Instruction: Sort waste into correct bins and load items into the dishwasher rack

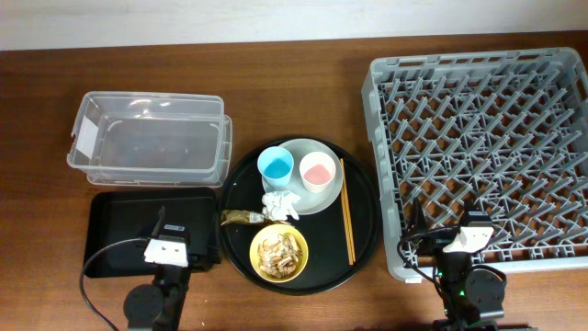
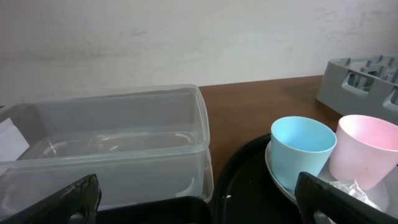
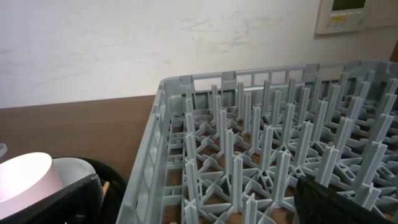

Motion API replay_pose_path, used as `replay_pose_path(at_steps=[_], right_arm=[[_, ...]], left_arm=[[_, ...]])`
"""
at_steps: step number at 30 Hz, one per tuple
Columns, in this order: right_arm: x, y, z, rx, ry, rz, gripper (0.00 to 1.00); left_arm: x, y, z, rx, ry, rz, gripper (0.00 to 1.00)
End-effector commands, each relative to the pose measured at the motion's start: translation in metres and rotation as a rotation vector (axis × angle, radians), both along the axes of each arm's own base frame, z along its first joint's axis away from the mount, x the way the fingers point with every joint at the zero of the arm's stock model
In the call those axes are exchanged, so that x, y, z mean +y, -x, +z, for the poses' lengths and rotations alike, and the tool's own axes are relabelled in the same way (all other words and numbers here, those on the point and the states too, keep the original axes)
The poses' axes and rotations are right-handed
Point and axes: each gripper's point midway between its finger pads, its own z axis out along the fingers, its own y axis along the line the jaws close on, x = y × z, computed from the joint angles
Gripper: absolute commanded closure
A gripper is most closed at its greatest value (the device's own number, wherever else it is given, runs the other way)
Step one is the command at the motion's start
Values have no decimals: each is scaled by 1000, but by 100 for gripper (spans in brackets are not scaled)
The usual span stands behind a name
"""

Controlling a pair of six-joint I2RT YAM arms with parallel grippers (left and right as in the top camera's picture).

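Left gripper jaws released, over flat tray; right gripper jaws released, over near edge of rack; both empty.

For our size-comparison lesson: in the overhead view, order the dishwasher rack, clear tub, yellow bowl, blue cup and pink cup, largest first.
1. dishwasher rack
2. clear tub
3. yellow bowl
4. blue cup and pink cup: these look about alike, so I do not rank them.
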Motion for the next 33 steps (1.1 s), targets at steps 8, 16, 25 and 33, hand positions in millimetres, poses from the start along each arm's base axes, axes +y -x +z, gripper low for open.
replay_pose_path(at_steps=[8, 16, 25, 33], right_arm=[[-1, 0, -4, 9, 5, -5, 1], [-1, 0, -4, 9, 5, -5, 1], [-1, 0, -4, 9, 5, -5, 1], [-1, 0, -4, 9, 5, -5, 1]], left_arm=[[3, 0, -1, -5, -16, 15, 1], [3, 0, -1, -5, -16, 15, 1], [3, 0, 0, -12, -16, 15, 1], [-12, 20, 83, -150, -1, -79, 1]])
